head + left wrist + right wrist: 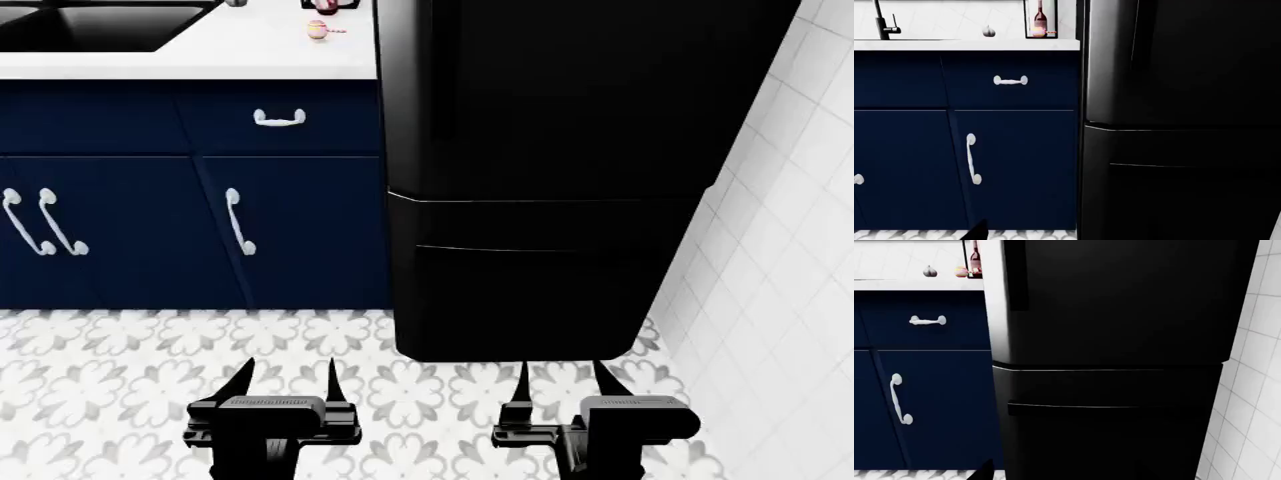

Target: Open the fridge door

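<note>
Fridge door first: it is the tall glossy black panel above the shorter lower drawer panels, and everything I place here is relative to it. Nearest to me, both claws hang low over the patterned floor, well short of the door; the left gripper and right gripper each have fingers spread and hold nothing. The right one sits below the door, the left one off toward the navy cabinets. In the right wrist view I make out a dark vertical handle near the door's cabinet-side edge. I judge the best approach is to raise the right arm, keep it spread, and hook that edge squarely before pulling
</note>
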Robot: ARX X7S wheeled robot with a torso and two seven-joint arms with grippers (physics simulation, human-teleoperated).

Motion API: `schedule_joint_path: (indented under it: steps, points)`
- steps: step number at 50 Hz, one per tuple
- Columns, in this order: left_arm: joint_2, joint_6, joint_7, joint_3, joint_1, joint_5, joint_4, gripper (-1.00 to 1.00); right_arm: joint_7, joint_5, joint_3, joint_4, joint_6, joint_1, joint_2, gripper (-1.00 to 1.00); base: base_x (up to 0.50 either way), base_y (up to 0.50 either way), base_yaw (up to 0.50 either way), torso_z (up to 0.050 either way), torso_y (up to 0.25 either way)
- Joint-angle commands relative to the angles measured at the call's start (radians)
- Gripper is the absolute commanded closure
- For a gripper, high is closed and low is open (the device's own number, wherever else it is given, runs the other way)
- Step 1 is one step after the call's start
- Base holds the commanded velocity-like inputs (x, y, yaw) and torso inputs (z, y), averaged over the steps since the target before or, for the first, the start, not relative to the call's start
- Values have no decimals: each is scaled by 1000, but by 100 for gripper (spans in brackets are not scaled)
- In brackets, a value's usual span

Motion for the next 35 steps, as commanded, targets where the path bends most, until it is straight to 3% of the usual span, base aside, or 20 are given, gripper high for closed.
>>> schedule_joint_path:
  steps: [1,6,35]
  points:
    - [-16,0,-18,17,1,-17,-1,-100,24,12,-21,-14,20,2,15,-100,0,0,0,0,0]
    - [-32,1,-40,35,2,-42,-1,-100,45,17,-50,-51,40,-2,38,-100,0,0,0,0,0]
    - [-79,19,-124,114,13,-35,-4,-100,48,24,-127,-86,-8,-45,105,-100,111,500,0,0,0]
